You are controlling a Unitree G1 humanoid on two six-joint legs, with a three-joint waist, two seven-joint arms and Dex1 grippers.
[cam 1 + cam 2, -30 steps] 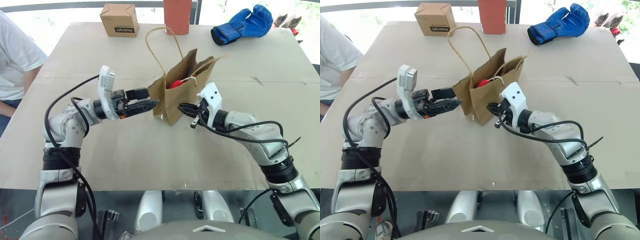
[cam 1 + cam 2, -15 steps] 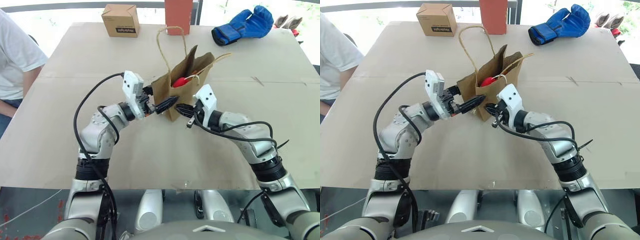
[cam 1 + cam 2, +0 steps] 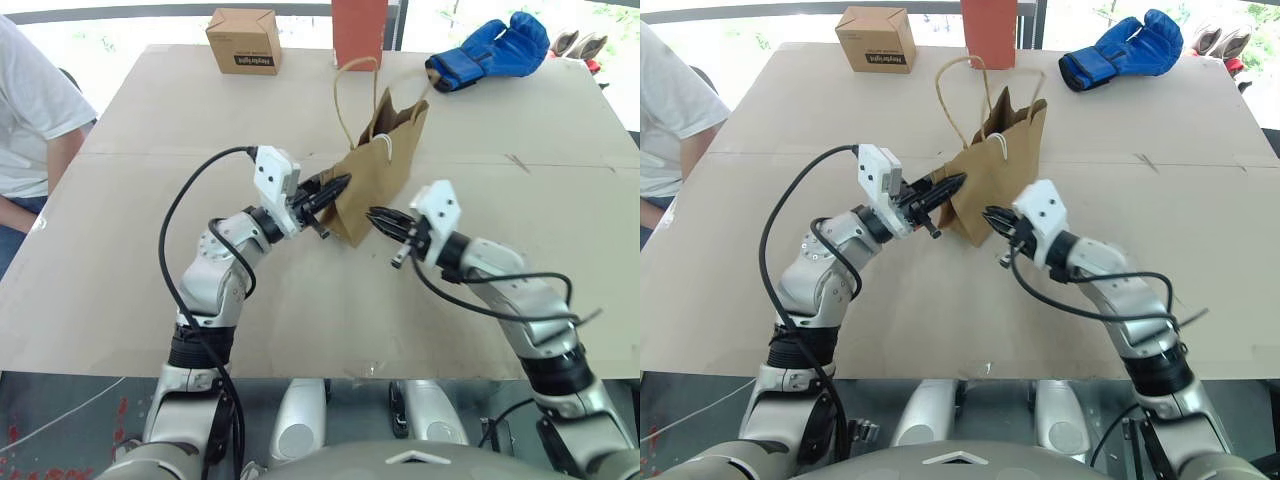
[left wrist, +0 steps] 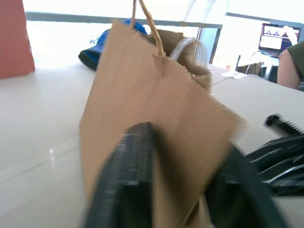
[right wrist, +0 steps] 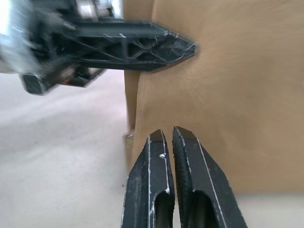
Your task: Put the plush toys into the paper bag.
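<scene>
The paper bag (image 3: 378, 170) stands upright mid-table (image 3: 150, 280), the left gripper (image 3: 333, 188) clamped on its near side fold, probably to steady it. The right gripper (image 3: 380, 215) (jaws pressed together, empty) sits just beside the bag's lower corner; I cannot see the plush toys

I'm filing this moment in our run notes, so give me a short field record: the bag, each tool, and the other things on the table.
paper bag: upright near table centre, mouth narrowed, both cord handles up
plush toys: not visible now
left tool: shut on the paper bag's near side edge
right tool: shut, empty, by the bag's lower corner
table: tan top
cardboard box: far edge
red block: far edge, behind bag
blue boxing glove: far right
person: seated at the table's left side
</scene>
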